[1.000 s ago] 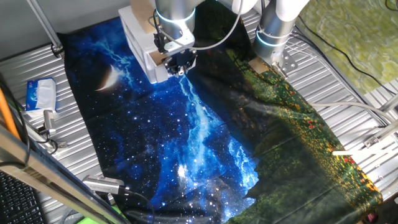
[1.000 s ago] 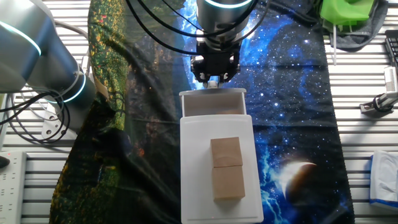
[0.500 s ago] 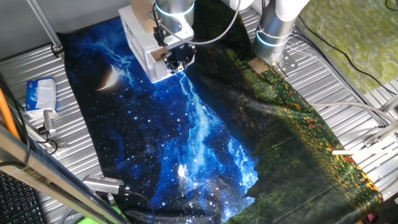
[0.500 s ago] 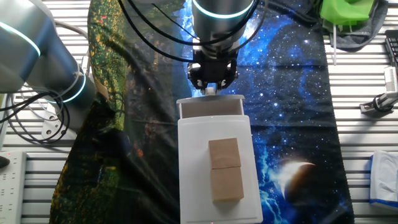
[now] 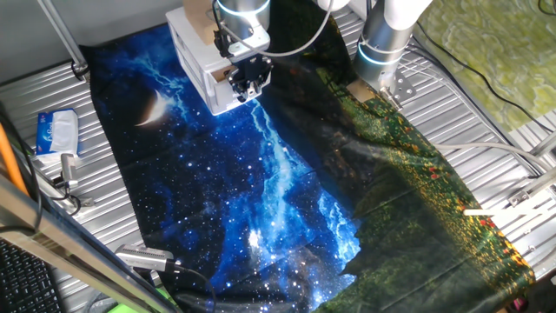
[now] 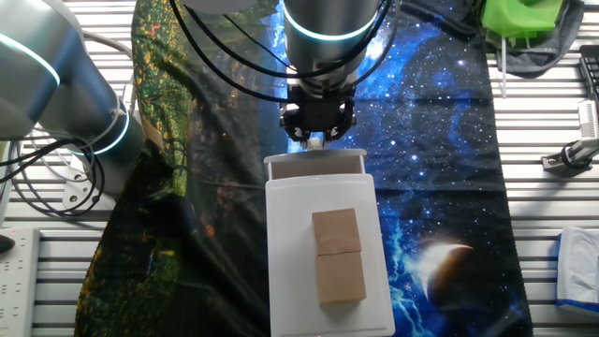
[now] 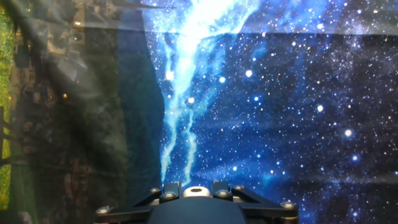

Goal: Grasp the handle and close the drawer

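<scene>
My gripper (image 6: 318, 139) is shut on the handle (image 6: 316, 143), a tiny white knob on the front of the drawer (image 6: 315, 165). The drawer sticks out a little from the white mini cabinet (image 6: 281, 243), with a narrow strip of its tan inside showing. In the one fixed view the gripper (image 5: 246, 85) is pressed against the drawer front (image 5: 224, 97) of the cabinet (image 5: 187, 43). In the hand view the round white handle (image 7: 196, 191) sits between my two fingers (image 7: 168, 190) at the bottom edge.
Two tan blocks (image 6: 337, 253) lie on the cabinet top. A starry blue cloth (image 5: 252, 191) covers the table. The arm's base (image 5: 382, 43) stands behind it. A tissue pack (image 5: 56, 130) lies at the left and a green object (image 6: 524, 19) at the far corner.
My gripper has moved toward the cabinet with the handle in it. The drawer has slid further in, and less of its tan inside shows.
</scene>
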{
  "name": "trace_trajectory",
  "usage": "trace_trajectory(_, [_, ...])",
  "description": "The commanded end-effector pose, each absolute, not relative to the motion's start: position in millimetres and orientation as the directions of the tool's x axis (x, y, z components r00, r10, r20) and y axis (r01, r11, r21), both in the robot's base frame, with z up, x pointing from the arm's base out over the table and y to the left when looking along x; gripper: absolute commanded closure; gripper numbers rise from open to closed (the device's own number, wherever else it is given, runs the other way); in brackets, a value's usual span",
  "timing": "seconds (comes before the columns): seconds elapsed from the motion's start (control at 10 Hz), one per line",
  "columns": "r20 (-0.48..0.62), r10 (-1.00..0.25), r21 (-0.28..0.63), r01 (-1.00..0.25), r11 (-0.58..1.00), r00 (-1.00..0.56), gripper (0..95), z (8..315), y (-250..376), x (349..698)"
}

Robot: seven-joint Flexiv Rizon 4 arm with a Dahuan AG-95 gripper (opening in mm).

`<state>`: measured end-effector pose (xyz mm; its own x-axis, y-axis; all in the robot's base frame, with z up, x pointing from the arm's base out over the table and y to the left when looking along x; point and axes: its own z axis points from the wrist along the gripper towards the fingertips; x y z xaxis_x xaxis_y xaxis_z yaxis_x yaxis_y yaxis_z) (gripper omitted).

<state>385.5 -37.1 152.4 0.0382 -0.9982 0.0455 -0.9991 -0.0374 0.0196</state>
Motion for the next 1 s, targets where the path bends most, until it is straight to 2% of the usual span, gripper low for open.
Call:
trace_trajectory(0.1, [0.042,-0.998,0.016,-0.999,-0.041,0.041,95.0,152.8,-40.7,383.8])
trace_trajectory(1.0, [0.040,-0.998,0.018,-0.999,-0.042,0.043,95.0,153.7,-44.3,387.4])
